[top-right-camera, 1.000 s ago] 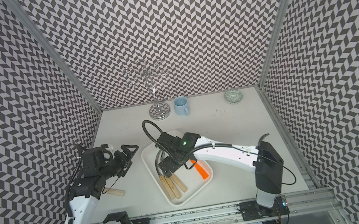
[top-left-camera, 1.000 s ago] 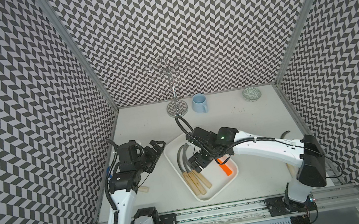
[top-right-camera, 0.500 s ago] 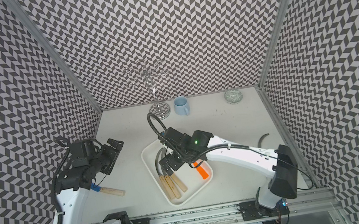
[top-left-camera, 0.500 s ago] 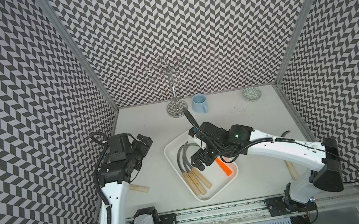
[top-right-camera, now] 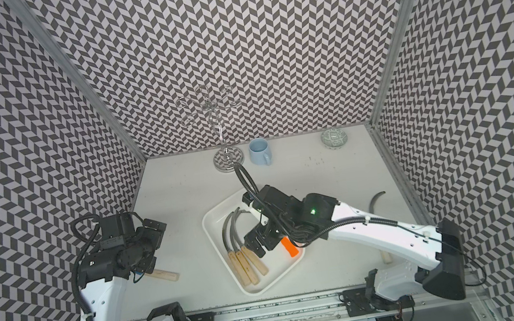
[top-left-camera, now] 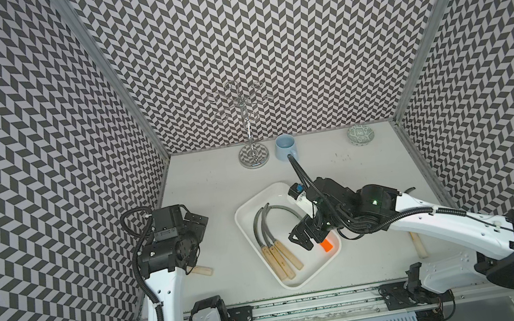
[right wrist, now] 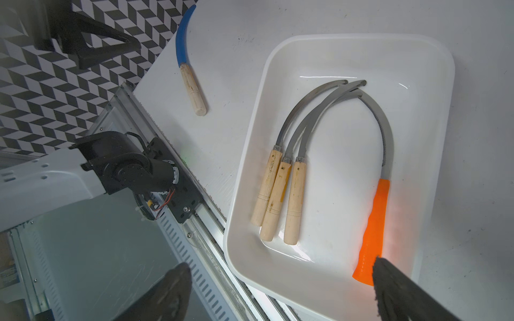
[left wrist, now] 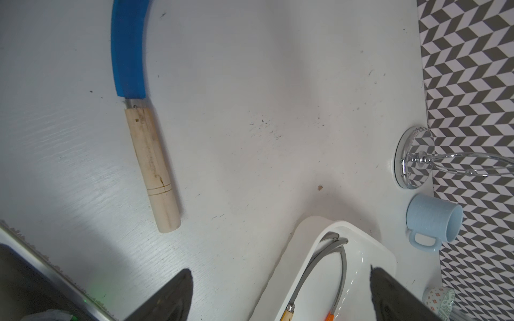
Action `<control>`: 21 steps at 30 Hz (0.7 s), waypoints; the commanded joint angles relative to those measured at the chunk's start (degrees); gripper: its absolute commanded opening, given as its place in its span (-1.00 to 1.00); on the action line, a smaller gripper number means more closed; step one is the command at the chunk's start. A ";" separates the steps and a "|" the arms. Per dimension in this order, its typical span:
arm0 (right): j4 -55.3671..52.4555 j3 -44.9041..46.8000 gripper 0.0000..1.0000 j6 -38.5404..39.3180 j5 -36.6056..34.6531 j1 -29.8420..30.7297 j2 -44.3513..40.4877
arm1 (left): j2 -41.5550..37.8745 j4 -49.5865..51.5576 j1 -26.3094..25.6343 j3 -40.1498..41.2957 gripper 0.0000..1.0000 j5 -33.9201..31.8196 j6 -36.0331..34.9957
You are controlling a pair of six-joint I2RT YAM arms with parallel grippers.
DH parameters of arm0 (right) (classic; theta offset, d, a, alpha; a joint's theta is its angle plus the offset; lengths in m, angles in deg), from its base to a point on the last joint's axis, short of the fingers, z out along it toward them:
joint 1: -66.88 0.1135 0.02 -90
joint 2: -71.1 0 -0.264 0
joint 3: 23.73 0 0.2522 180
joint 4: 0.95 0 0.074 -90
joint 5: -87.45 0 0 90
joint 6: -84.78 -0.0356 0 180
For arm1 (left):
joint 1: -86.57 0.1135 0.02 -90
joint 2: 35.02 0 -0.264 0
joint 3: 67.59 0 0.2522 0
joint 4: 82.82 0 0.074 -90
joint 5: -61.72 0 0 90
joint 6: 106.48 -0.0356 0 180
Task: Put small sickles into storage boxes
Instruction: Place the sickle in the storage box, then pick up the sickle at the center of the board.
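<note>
The white storage box [top-left-camera: 240,213] [right wrist: 361,39] lies mid-table. In it are three small sickles with wooden handles [top-left-camera: 280,262] [right wrist: 278,194] and one with an orange handle [top-left-camera: 326,245] [right wrist: 374,228]. My right gripper [top-left-camera: 302,236] [right wrist: 278,294] hovers open over the box beside the orange handle, holding nothing. A blue-bladed sickle [left wrist: 151,166] [top-left-camera: 202,270] lies on the table under my left arm. My left gripper [top-left-camera: 199,223] [left wrist: 281,300] is open and empty above it. Another sickle [top-right-camera: 378,201] lies at the right, partly hidden by my right arm.
A chrome stand [top-left-camera: 253,160], a light blue mug [top-left-camera: 285,147] and a small green-patterned bowl [top-left-camera: 361,134] line the back edge. Patterned walls close three sides. The arms' rail [top-left-camera: 306,307] runs along the front.
My left gripper has drawn back to the left, away from the box. My right gripper has shifted slightly right over the box, its elbow swinging outward. Both stay open.
</note>
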 commanded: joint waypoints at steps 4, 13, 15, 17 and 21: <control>0.47 -0.14 1.00 -0.44 -1.44 -0.72 -1.71 | 4.86 7.12 0.31 -3.20 0.98 -10.64 9.82; -5.79 -1.66 1.00 -3.69 -1.59 -3.52 1.09 | 19.17 14.30 0.98 -5.41 0.89 -18.95 8.74; -6.97 -2.10 1.00 -4.59 -0.81 -4.69 2.07 | 18.39 13.43 1.28 -3.49 0.82 -19.88 8.84; -7.86 -2.18 1.00 -5.34 -0.57 -5.65 3.13 | 17.55 13.07 1.61 -1.79 0.79 -21.54 8.21; -11.69 -5.43 1.00 -6.86 0.05 -6.83 6.94 | 18.01 13.44 4.07 0.31 0.78 -25.53 5.94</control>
